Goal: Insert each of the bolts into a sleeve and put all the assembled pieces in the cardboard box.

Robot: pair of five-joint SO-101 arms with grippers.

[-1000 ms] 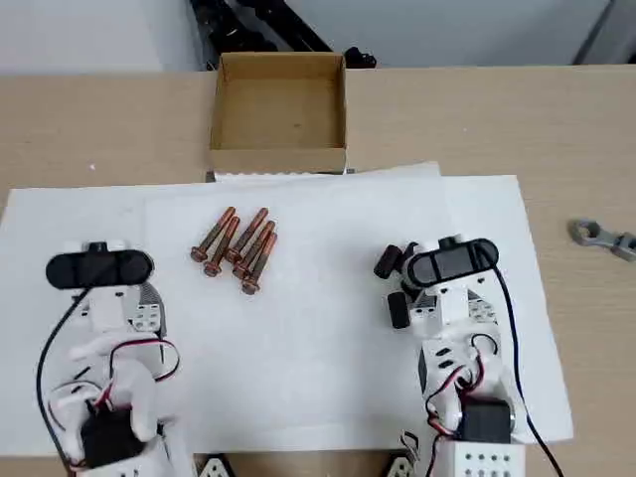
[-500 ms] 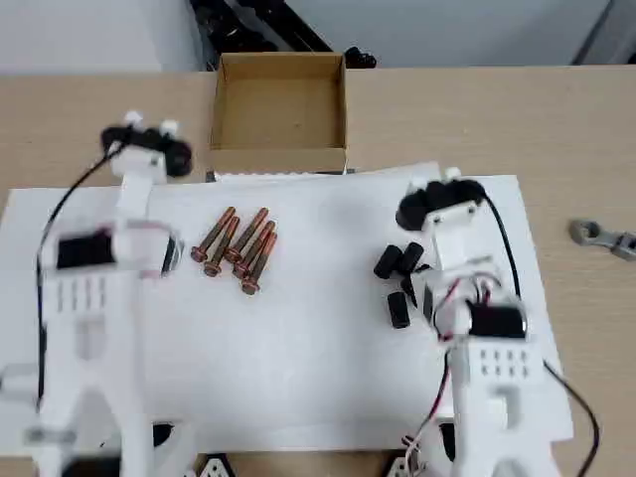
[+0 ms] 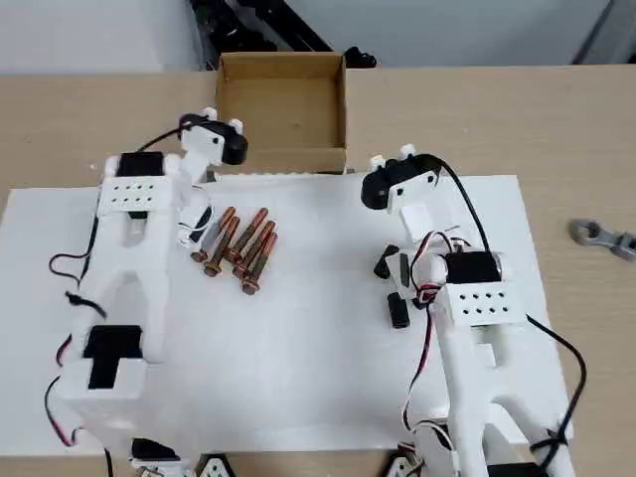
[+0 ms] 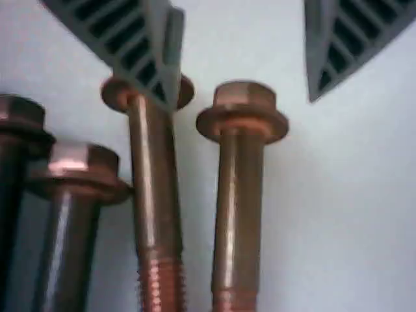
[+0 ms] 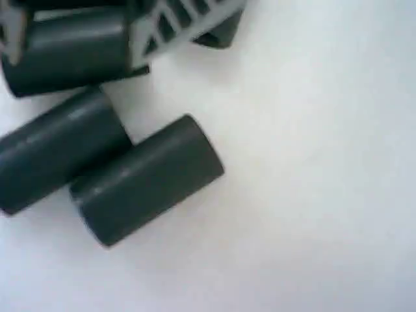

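Note:
Several copper bolts (image 3: 238, 246) lie side by side on the white sheet (image 3: 298, 338). My left gripper (image 3: 195, 225) hangs open over their heads. In the left wrist view one bolt head (image 4: 242, 116) sits between the two grey fingertips (image 4: 153, 58), and another head (image 4: 147, 93) lies partly under one fingertip. Black sleeves (image 3: 398, 310) lie on the sheet at the right, with my right gripper (image 3: 400, 264) low over them. The right wrist view shows two sleeves (image 5: 146, 179) touching side by side and a third (image 5: 71, 52) against the gripper. The cardboard box (image 3: 281, 149) stands open behind.
A metal wrench (image 3: 601, 237) lies on the bare wooden table at the far right. Dark equipment sits beyond the table's back edge behind the box. Open white sheet stretches between the two arms.
Both arms have risen from their folded rest at the near edge and stretched forward, the left one to the bolts and the right one to the sleeves.

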